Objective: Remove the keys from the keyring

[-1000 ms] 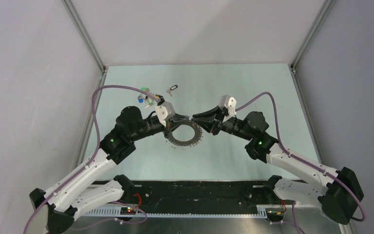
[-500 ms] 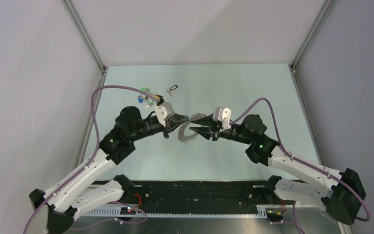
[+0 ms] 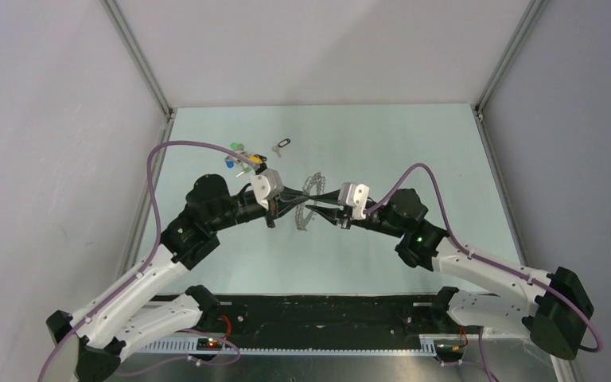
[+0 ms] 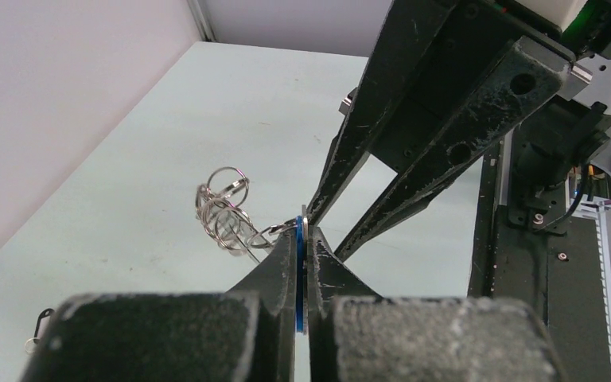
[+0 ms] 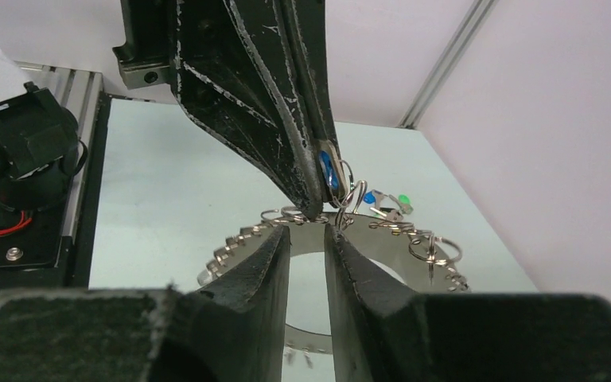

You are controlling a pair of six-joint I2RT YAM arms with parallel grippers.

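Observation:
The keyring (image 3: 310,183) stands tilted on edge above the table between both arms; in the right wrist view it is a flat grey hoop (image 5: 398,239) fringed with little split rings (image 5: 437,248). My left gripper (image 3: 301,199) is shut on a blue-headed key (image 4: 300,239) at the hoop's rim, and the split rings (image 4: 224,208) hang just left of it. My right gripper (image 5: 309,231) faces it tip to tip. Its jaws stand a narrow gap apart, nothing shows between them, and the hoop's band lies just past the tips.
A small heap of keys with blue and green heads (image 3: 239,159) lies on the table behind the left arm. A single key on a black loop (image 3: 282,145) lies beside it. Grey walls close in the table on the left, back and right.
The keyring was already above the table a second ago; now it is tipped further on edge. The right gripper has moved left, close to the left gripper's tips.

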